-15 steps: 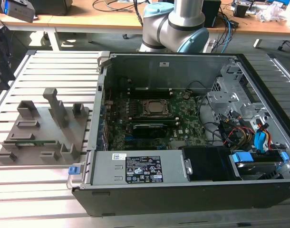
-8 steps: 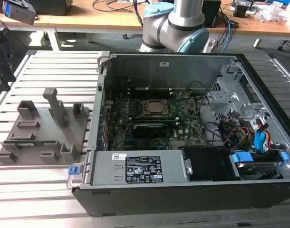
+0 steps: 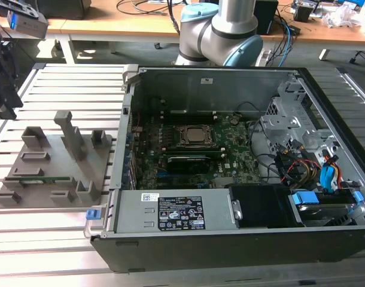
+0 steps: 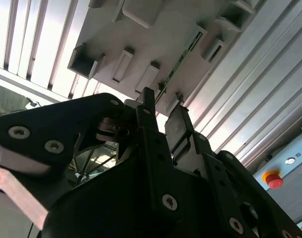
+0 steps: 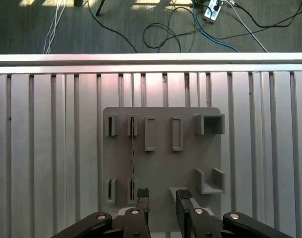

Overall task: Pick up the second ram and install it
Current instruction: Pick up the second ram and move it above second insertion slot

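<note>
Hand [image 5: 163,194] parted above tray [image 5: 161,166] edge, ram [image 5: 132,157] slotted

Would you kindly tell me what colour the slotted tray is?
The slotted tray is plain grey, clearest in the first wrist view.

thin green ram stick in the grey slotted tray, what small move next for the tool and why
Probably slide the open tool sideways over the thin green ram stick: it stands in the grey slotted tray, outside the finger gap.
</note>
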Robot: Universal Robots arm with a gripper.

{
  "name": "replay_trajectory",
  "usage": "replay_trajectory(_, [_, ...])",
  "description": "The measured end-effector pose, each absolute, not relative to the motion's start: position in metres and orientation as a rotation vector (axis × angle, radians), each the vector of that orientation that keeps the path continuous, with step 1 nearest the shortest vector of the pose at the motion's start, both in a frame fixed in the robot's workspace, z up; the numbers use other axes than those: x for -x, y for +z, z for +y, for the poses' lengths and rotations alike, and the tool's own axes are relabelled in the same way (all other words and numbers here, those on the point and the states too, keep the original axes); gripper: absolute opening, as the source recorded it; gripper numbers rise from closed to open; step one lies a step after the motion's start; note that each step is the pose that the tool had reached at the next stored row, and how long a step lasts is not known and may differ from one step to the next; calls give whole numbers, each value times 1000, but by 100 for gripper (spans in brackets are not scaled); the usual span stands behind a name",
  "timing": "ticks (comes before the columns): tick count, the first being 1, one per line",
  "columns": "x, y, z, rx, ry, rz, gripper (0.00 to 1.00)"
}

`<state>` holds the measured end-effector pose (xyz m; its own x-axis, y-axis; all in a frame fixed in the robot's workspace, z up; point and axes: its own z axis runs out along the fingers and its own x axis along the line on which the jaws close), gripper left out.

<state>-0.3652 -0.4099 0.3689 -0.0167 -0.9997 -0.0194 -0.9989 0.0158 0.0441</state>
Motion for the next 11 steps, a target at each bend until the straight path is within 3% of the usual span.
replay_trajectory(11, [365,361,-410,-2191,-70,-2227,36])
